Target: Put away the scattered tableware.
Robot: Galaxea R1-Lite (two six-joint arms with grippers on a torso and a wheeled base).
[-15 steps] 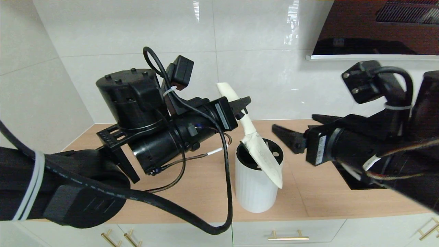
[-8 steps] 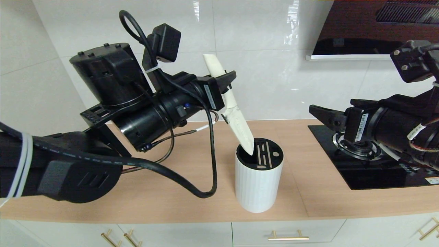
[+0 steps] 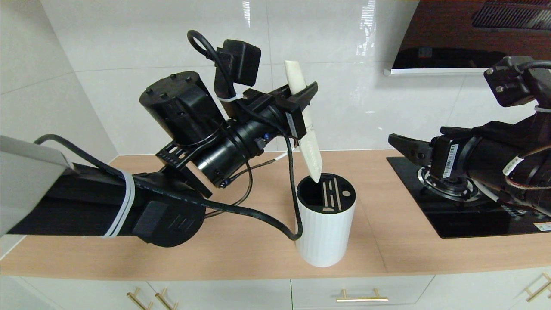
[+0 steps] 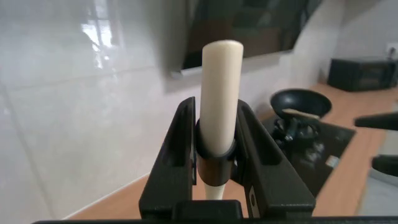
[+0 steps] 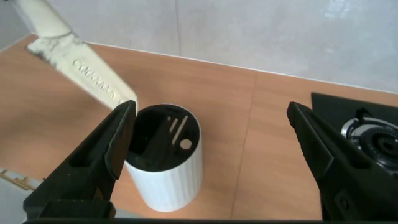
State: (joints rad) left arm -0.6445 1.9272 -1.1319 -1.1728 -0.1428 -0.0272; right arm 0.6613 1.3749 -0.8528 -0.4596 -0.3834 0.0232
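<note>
The left end effector (image 3: 302,95) is clamped on the cream handle of a white knife (image 3: 311,151). Its two black fingers (image 4: 181,140) press on either side of the handle, which stands up past them. The blade hangs down at a slight tilt, point lowest. The tip sits right at the black top of the white ribbed knife block (image 3: 325,232), at the edge between the large round opening and the narrow slots. Whether the tip has entered an opening or only hovers over it cannot be told.

The block stands upright on the wooden bench (image 3: 241,241), close to the near edge. The right end effector (image 5: 210,111) is spread wide and grips nothing. It hangs to the right of the block and well apart from it, above the left end of the black cooktop (image 3: 473,217), where a burner (image 3: 447,188) lies under it.

A dark frying pan (image 4: 301,102) rests on the cooktop's far side. White drawers with brass handles (image 3: 361,297) run below the bench — a dark range hood (image 3: 465,34) hangs on the tiled wall above.
</note>
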